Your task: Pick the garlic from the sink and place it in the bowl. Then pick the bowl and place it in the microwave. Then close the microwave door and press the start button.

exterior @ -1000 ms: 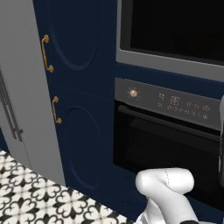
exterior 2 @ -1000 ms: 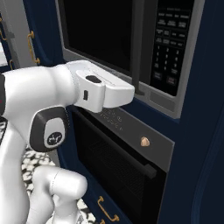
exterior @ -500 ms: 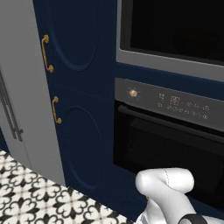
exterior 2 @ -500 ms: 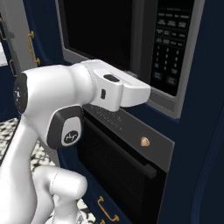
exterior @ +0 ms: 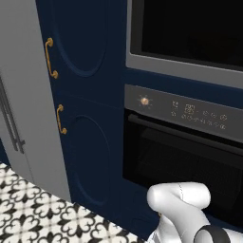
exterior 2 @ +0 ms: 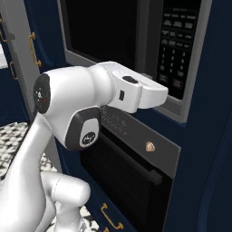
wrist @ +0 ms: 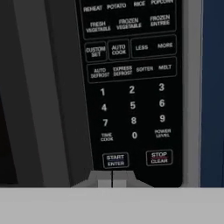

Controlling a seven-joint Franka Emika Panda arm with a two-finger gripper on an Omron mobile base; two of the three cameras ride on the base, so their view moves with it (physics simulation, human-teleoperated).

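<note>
the end effector (wrist: 112,178) is fully closed, its two finger tips pressed together with nothing between them, and it sits right at the lower edge of the microwave (exterior 2: 174,54) keypad, just below the start/enter button (wrist: 115,160). whether the tips actually touch the panel cannot be told. the stop/clear button (wrist: 159,158) lies to the right of it, and the number keys (wrist: 132,105) rise above in rows.

in the right base view the white arm (exterior 2: 72,108) reaches forward and its hand (exterior 2: 138,90) points at the bottom of the black keypad (exterior 2: 179,45) on the microwave's right side. the microwave door (exterior 2: 102,31) is shut, its dark glass window flush inside the grey frame. the bowl and garlic cannot be seen behind the dark glass.

below the microwave is the black oven (exterior: 182,156) with a copper knob (exterior: 144,101), a small display (exterior: 190,108) and a bar handle (exterior: 180,135). to the left stand navy cupboard doors (exterior: 85,95) with brass handles (exterior: 50,59), then a grey panel (exterior: 23,95). the floor (exterior: 33,213) is black and white patterned tile.
</note>
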